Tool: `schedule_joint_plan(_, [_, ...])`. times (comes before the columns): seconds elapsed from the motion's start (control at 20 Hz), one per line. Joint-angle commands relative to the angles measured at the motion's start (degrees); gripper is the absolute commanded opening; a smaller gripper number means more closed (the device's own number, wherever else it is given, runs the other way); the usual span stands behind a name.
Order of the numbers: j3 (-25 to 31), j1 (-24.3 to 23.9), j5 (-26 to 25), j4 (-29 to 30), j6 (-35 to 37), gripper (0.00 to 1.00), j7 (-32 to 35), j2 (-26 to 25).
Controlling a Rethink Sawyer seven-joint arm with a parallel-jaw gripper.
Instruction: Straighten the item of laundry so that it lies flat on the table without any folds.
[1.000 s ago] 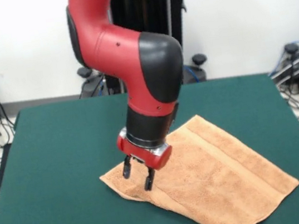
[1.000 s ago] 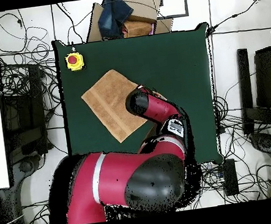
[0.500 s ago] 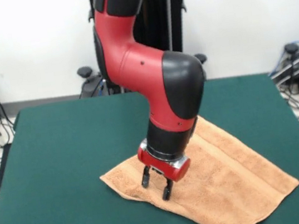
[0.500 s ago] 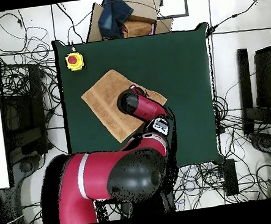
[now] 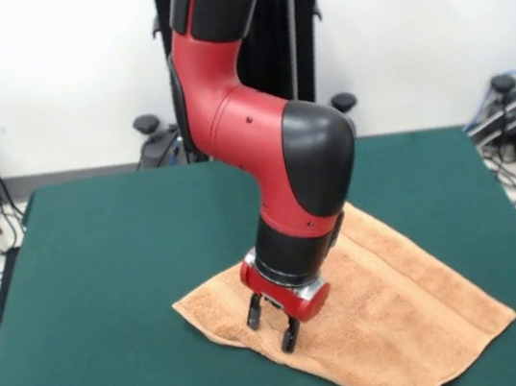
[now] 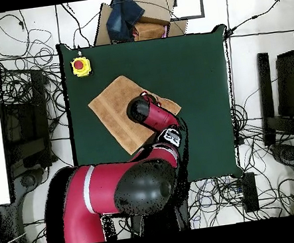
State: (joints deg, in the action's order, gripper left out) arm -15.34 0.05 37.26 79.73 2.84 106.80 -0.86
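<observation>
**Gripper low over the towel**

The gripper [image 5: 272, 325] has its two fingers spread apart, pointing down, with the tips at or just above the towel [image 5: 383, 315], near its front edge; real contact cannot be told. The peach-orange towel lies diagonally on the green table [image 5: 105, 274]. A yellow box with a red button [image 6: 80, 66] stands near a table corner.

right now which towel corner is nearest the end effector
The towel's picture-left corner in the front view; the end effector hangs just beside it, while the other visible corners lie farther off.
</observation>
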Motion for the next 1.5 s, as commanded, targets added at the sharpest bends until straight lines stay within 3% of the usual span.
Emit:
schedule_joint_plan(0.05, [2.42,0.47,4.33,-1.89,-1.52,1.00,14.30,-2.73])
schedule_joint_plan(0.25, [-5.14,3.81,6.13,-5.63,11.22,1.00,15.83,-1.55])
schedule_joint_plan(0.45, [-8.82,3.97,6.88,-12.65,17.58,1.00,17.60,-5.03])
schedule_joint_plan(0.9, [-11.36,4.94,9.30,-17.85,18.12,1.00,20.53,-9.43])
schedule_joint_plan(1.5, [-8.23,5.12,10.21,-13.37,15.49,1.00,18.38,-9.04])
